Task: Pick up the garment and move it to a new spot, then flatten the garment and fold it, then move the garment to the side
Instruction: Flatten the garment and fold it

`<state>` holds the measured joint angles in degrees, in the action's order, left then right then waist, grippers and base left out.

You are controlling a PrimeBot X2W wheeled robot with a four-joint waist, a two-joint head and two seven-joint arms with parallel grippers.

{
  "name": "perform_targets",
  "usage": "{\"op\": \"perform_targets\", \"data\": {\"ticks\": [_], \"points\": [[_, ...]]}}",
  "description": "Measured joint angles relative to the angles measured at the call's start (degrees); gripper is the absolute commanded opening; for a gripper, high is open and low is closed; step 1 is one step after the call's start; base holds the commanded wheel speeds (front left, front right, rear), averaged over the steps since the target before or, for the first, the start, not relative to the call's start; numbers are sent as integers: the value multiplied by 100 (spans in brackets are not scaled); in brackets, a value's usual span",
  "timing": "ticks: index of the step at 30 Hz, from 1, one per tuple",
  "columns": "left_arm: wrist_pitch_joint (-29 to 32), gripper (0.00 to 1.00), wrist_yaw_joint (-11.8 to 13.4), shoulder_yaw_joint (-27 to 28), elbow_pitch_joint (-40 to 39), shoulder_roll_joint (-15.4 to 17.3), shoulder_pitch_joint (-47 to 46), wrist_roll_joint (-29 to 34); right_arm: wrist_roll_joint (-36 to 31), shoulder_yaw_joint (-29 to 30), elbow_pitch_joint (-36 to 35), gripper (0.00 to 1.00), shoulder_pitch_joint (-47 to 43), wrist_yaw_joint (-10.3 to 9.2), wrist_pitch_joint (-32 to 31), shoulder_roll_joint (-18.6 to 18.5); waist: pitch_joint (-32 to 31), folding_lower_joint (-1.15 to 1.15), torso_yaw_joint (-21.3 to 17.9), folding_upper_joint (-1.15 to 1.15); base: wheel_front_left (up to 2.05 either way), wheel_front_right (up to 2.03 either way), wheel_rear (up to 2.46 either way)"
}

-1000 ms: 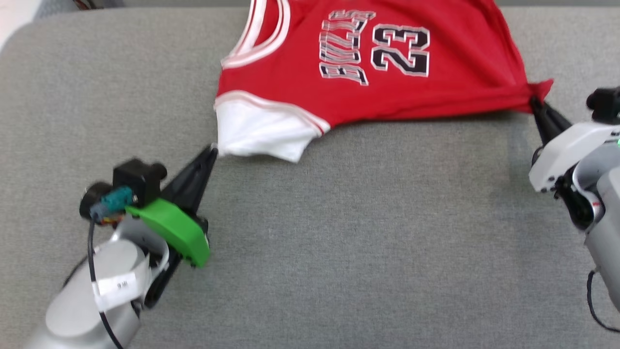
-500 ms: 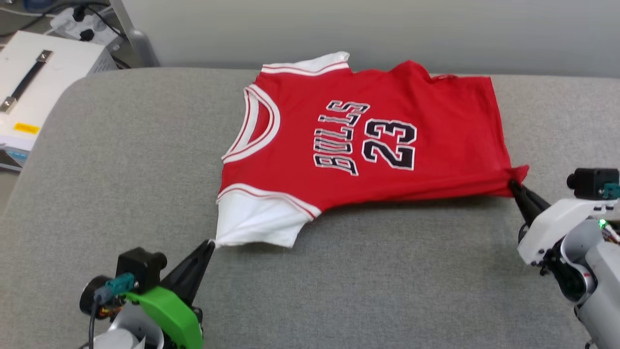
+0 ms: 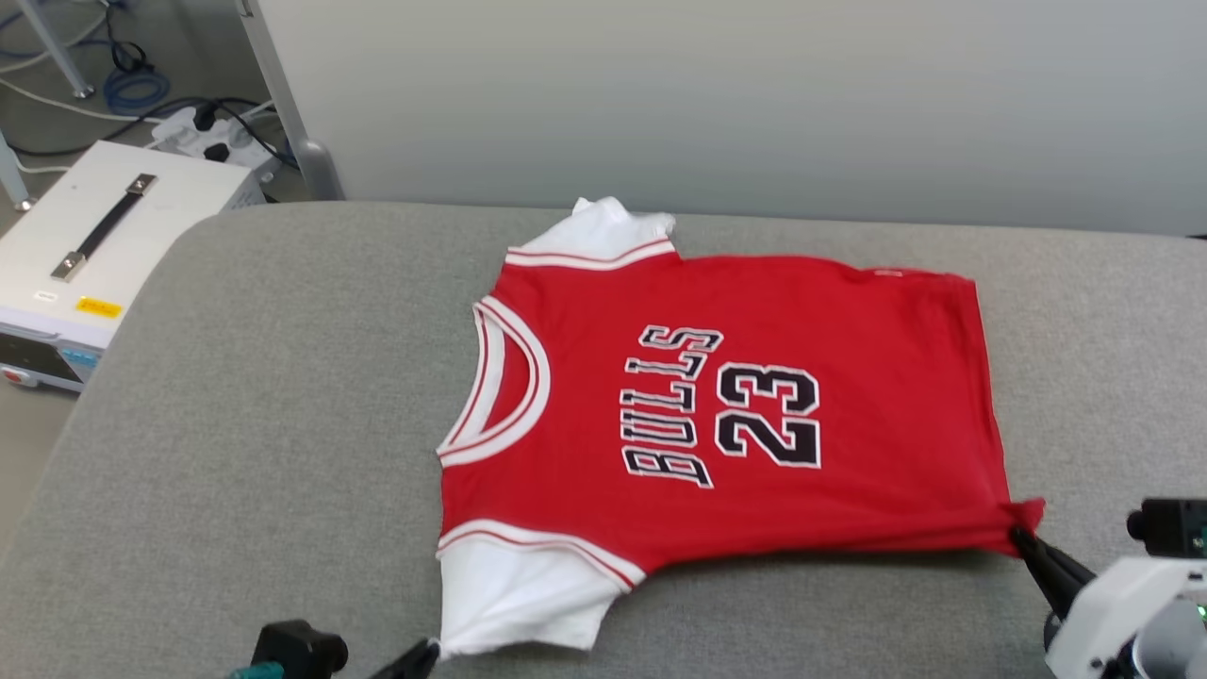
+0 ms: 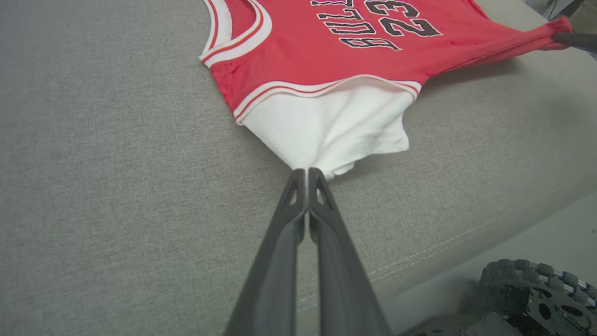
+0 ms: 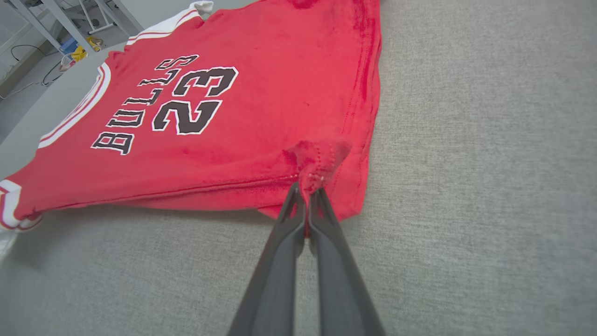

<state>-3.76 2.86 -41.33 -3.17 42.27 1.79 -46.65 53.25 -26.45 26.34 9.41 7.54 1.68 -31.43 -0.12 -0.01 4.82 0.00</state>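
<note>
Bulls 23 T-shirt [image 3: 735, 415] lies flat, print up, mid grey padded surface [image 3: 264, 424], collar toward robot's left. Your left gripper [image 4: 307, 173]: jaws clenched on near white sleeve tip. Your right gripper [image 5: 305, 195]: jaws clenched on near hem corner (fabric bunched there). Wide bare surface left of collar; far sleeve near rear edge.
</note>
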Motion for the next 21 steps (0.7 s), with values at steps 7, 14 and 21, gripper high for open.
{"op": "perform_targets", "data": {"ticks": [7, 14, 21], "points": [[290, 0, -13, -171, -493, 276, 442, -263, -68, 424, -699, 0, -1031, 0, -97, -204, -285, 0, 86, 0, 0, 0, 0], [197, 0, 1, -24, -809, 346, 482, -324, -226, 1267, -1480, 0, -1670, 0, -282, -56, -229, 0, 127, 0, 0, 0, 0], [27, 0, 64, 293, -902, 243, -44, -318, -545, 1893, -2116, 0, -1774, 0, -713, 289, 5, 0, 26, 0, 0, 0, 0]]}}
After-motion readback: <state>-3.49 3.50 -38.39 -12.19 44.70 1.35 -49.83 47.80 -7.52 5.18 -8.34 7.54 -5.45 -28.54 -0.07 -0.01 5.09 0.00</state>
